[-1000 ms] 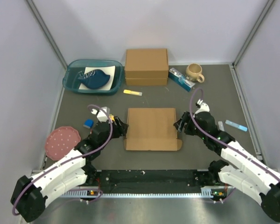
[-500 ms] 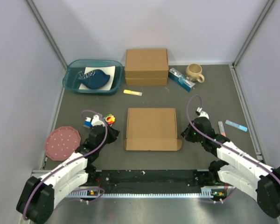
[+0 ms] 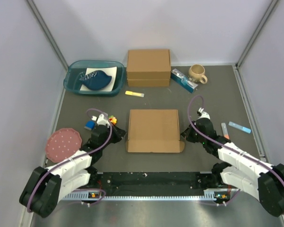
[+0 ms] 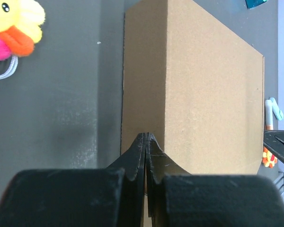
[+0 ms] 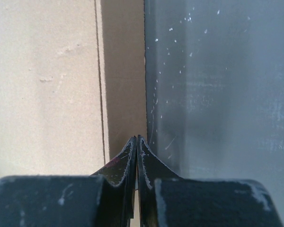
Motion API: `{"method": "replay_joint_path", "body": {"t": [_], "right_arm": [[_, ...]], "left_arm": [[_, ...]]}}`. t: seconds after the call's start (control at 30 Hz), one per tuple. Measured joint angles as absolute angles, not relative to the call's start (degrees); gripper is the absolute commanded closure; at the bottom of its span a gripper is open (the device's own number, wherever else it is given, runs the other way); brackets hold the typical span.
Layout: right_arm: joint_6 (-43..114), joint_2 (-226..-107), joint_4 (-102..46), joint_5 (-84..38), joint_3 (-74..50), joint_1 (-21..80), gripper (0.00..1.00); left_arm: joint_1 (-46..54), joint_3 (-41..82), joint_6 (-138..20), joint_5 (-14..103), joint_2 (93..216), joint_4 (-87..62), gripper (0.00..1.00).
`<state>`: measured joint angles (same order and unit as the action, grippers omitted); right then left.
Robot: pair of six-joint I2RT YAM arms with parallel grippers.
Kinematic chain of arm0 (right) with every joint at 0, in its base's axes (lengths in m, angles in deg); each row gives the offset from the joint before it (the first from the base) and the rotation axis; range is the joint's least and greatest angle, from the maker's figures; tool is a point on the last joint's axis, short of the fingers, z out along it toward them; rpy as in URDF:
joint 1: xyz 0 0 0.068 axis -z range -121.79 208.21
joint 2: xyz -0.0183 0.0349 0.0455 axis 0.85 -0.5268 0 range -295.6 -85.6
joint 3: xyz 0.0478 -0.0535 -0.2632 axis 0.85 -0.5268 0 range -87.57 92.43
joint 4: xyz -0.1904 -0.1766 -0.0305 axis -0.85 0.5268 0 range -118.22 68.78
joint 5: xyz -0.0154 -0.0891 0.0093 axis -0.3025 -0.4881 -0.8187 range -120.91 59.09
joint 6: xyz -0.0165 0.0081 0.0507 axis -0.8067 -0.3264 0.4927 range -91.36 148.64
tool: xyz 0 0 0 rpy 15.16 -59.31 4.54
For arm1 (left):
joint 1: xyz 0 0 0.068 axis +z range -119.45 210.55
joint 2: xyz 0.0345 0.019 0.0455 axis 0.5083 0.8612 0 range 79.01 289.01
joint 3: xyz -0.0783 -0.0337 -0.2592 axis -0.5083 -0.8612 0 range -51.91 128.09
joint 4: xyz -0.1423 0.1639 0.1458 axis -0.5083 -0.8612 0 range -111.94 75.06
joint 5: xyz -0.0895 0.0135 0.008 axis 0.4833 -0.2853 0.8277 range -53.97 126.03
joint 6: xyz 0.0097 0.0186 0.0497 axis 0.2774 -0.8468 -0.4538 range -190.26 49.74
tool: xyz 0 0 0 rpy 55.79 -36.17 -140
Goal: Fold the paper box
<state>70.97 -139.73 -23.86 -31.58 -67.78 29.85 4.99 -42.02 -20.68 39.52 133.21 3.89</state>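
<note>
Your left claw point(image 3: 118, 134) and right claw point(image 3: 184, 134) flank the box point(image 3: 154, 128) — each pinched fully closed at a side edge, gripping nothing you can see.

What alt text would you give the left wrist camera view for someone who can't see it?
The left gripper, jaws shut, points at the near edge of the paper box, flat-topped brown cardboard filling much of the frame on the dark table. A yellow plush toy lies apart at top left.
</note>
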Motion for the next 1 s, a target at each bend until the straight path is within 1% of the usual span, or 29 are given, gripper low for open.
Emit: {"method": "replay_joint_path", "body": {"t": [0.47, 0.77, 0.87, 1.0], "right_arm": [[71.36, -141.78, -26.61, -30.14, -68.96, 29.87, 1.00], [71.34, -142.64, -27.84, -29.41, -69.27, 29.89, 1.00], [71.34, -141.81, -27.68, -29.06, -69.59, 29.89, 1.00], [71.31, -137.19, -25.72, -28.63, -69.90, 29.89, 1.00]], "left_arm": [[5.08, -42.35, -20.86, 42.27, 137.66, 7.56, 1.00], [5.08, -44.14, -20.83, 43.39, 137.69, 8.67, 1.00], [5.23, -44.25, -21.23, 44.24, 136.92, 8.43, 1.00], [5.45, -44.25, -22.23, 45.22, 134.28, 8.08, 1.00]]}}
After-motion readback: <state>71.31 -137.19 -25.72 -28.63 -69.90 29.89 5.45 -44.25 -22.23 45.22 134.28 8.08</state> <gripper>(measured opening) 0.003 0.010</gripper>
